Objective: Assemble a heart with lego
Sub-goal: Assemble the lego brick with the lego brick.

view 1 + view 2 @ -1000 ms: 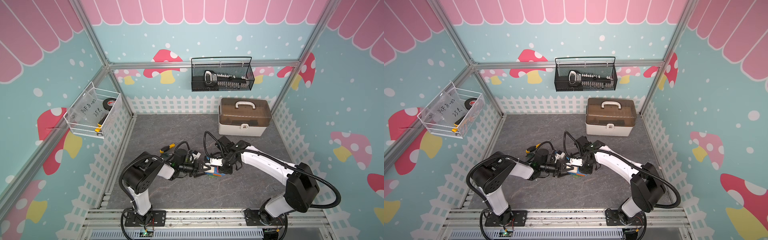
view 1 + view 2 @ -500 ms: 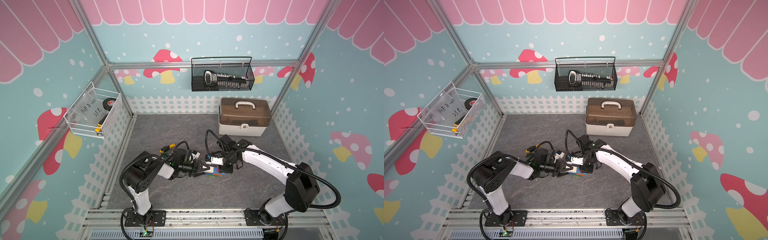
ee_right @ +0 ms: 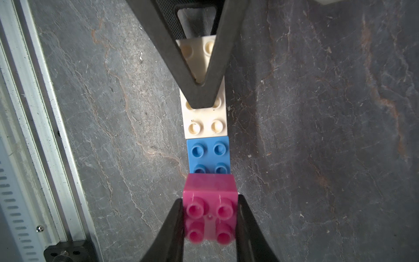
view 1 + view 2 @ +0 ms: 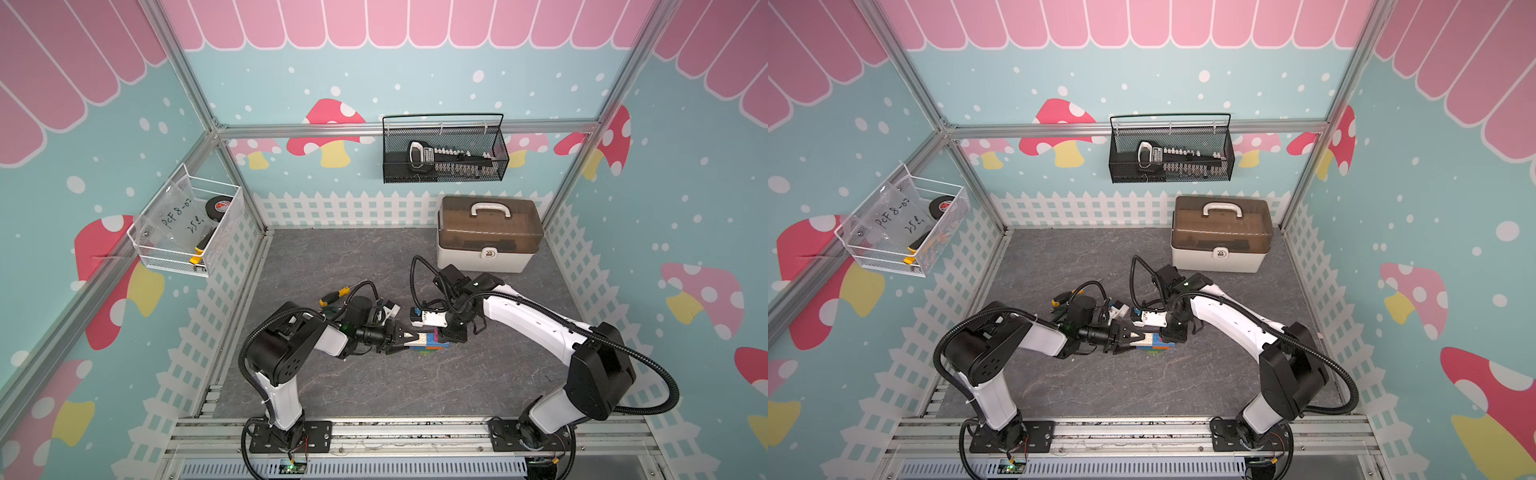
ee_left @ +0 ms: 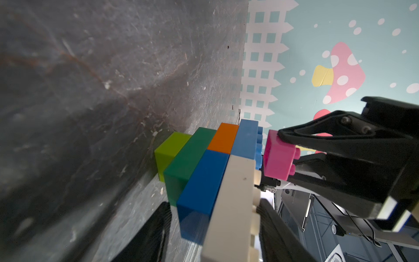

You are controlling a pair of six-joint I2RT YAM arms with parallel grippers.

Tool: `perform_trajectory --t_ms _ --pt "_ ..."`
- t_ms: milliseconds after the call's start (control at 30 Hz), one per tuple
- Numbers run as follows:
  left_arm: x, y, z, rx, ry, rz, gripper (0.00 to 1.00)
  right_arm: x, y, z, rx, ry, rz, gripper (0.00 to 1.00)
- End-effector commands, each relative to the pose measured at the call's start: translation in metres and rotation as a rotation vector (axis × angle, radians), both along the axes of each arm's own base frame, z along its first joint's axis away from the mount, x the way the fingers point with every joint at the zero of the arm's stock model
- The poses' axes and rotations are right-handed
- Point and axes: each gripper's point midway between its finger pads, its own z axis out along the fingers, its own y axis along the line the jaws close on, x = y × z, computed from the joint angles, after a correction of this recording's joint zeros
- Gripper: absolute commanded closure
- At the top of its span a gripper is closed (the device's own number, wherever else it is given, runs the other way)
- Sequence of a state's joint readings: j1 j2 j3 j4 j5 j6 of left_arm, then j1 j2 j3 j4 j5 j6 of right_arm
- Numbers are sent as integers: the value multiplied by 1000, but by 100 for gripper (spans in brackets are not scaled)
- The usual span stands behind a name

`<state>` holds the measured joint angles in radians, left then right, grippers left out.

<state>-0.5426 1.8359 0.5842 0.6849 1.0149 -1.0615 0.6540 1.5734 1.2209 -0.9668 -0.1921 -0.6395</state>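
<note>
**Pink brick goes on.** A pink brick [image 3: 209,188], pinched at its sides by the right gripper [image 4: 448,334], sits over one end of the top blue brick [image 3: 208,156] of a half-built heart [image 4: 428,343]. The heart stands on its lime tip [image 5: 169,149] near the middle of the surface [image 4: 374,386], a little toward the front edge.

The left gripper [image 4: 409,336] is clamped on the stack's white end. One finger [image 3: 200,96] lies across the studs of the white brick [image 3: 205,122], and the other reaches under the layers below.

In the left wrist view a strip of blue studs shows between pink and blue, so the brick is still held just above the studs, not yet placed. The step in hand appears to be seating the heart's first top bump. The next move calls for a straight push down with the studs lined up, the left gripper bracing the narrow-footed stack against tipping. The white studs are bare, and no brick for a second bump shows in any view.

At the back right corner sits a latched toolbox [image 4: 489,241] with a smoky lid; its contents cannot be made out. A black mesh basket [image 4: 444,176] on the back wall holds a rack of bits [image 4: 449,160]. A white wire basket [image 4: 166,259] on the left wall holds a roll of black tape [image 4: 219,205], a labelled clear bag [image 4: 178,220] and a yellow-handled tool [image 4: 199,251]. A screwdriver [image 4: 332,296] lies on the surface behind the left arm.
</note>
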Motion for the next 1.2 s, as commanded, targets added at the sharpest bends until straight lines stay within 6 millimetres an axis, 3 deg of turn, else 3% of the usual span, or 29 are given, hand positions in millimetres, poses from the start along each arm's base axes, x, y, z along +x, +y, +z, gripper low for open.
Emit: perform_trajectory --t_ms 0,133,300,467,767,1167 --pt "0 1 -4 15 12 -4 42 -2 0 -4 -14 34 35 90" --pt "1 0 -4 16 12 -5 42 1 -3 -9 -38 23 44 90" --pt "2 0 -2 14 9 -4 42 3 2 5 -6 1 55 90" --pt "7 -2 16 -13 -18 10 37 -1 2 15 15 1 57 91" --pt "8 -8 23 -104 23 25 37 -1 -2 8 -8 6 50 92" --pt "9 -4 6 -97 52 37 48 -1 -2 8 -12 3 47 92"
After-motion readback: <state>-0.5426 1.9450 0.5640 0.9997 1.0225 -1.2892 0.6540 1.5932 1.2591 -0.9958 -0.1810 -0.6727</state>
